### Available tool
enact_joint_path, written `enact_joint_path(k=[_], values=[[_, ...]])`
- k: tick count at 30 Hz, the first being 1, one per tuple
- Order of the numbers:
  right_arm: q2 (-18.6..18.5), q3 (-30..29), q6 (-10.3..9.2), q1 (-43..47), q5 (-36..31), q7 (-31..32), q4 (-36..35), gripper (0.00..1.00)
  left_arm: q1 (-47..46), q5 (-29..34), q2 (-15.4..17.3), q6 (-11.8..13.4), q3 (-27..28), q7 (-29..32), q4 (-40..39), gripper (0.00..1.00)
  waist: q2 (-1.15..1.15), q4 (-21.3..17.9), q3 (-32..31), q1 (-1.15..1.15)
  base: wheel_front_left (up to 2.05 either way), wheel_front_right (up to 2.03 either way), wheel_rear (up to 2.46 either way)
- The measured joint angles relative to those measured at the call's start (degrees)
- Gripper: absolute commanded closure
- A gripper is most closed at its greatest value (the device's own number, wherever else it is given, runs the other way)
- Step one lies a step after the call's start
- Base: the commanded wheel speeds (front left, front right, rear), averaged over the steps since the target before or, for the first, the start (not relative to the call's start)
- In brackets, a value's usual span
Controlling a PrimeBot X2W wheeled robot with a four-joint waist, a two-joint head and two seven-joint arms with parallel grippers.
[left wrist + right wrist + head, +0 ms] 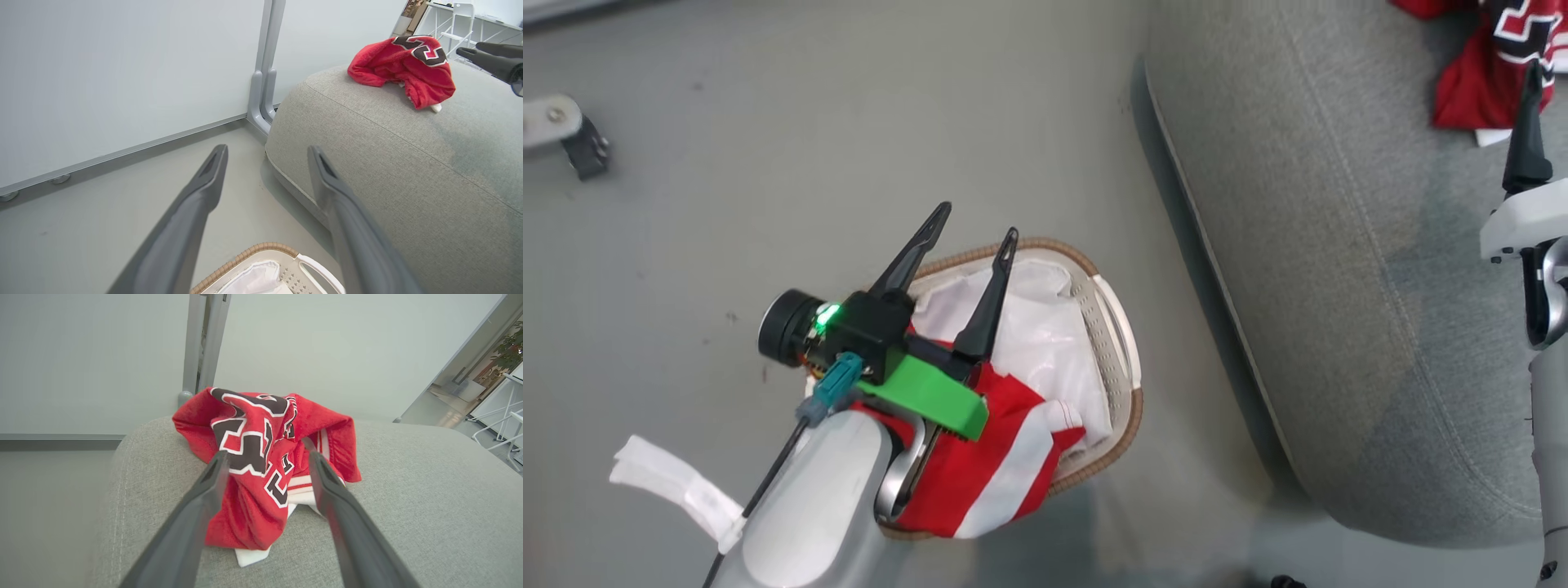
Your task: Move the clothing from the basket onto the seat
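My left tool (pixel 977 222), released and empty, hangs directly over the striped garment (pixel 988 465) in the basket (pixel 1123 408), far nearer than my right tool (pixel 265 451), jaws apart at the jersey (pixel 249 428) on the seat (pixel 408 498).

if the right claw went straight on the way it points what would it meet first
Most likely the crumpled red sports garment with black-and-white lettering, lying on the grey fabric seat just ahead of the open right claw; depth is unclear.
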Motion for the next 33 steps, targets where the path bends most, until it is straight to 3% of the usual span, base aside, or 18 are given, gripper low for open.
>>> enact_joint_path(k=[5, 20, 26, 33], values=[[-0.1, 3.4, 0.0, 0.0, 0.6, 0.0, 0.1, 0.0, 4.2, -0.4, -1.1, 0.7, 5.1, 0.0, -0.1, 0.0, 0.0, 0.9, -4.8, 0.0, 0.0, 0.0, 0.0], [6.3, 16.3, 0.0, 8.1, 4.8, 0.0, -2.5, 0.0, 18.7, 1.5, -4.6, 1.4, 20.6, 0.0, -2.4, 0.0, 0.0, 7.4, -16.8, 0.0, 0.0, 0.0, 0.0], [8.7, 19.2, 0.0, 15.2, 6.8, 0.0, -5.4, 0.0, 23.0, 2.4, -5.3, 1.2, 23.9, 0.0, -3.0, 0.0, 0.0, 10.0, -19.9, 0.0, 0.0, 0.0, 0.0], [9.2, 22.3, 0.0, 23.3, 9.2, 0.0, -7.8, 0.0, 27.2, 1.1, -5.5, 1.1, 24.8, 0.0, -3.2, 0.0, 0.0, 11.5, -23.3, 0.0, 0.0, 0.0, 0.0]])
